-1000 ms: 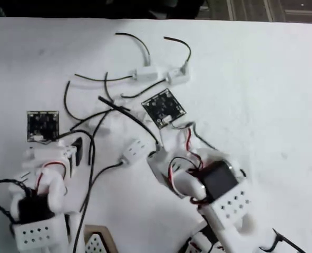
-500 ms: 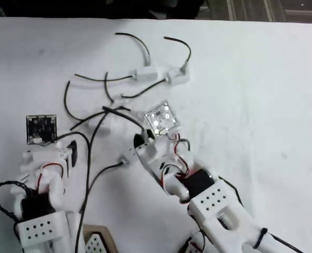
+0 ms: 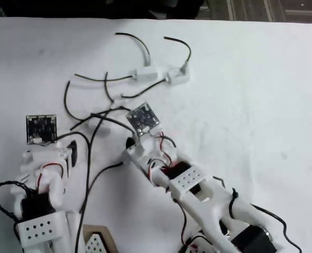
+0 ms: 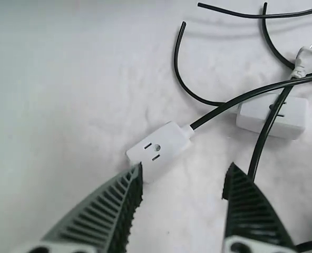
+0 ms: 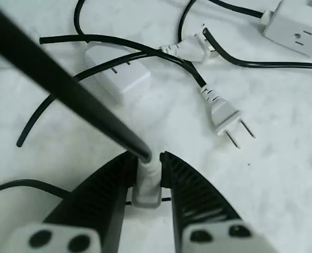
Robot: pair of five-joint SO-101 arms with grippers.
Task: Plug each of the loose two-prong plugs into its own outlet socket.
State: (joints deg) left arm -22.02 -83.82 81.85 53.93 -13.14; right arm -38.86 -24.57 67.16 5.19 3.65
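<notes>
White cloth covers the surface (image 3: 261, 95). At left, the left claw (image 4: 182, 176) stands released, with a white outlet socket (image 4: 158, 147) lying flat just ahead of its fingertips. Further right, the right claw (image 5: 148, 158) is clenched on a white connector (image 5: 145, 192) at a black cord's end. Beyond it, a loose two-prong plug (image 5: 223, 115) lies near another socket block (image 5: 119, 74).

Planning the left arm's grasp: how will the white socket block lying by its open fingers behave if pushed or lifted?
The socket block looks like hard plastic lying flat, so it is probably light and likelier to slide on the table than tip. Its black cord bends freely and crosses another cord, so it may drag or swivel the block.
</notes>
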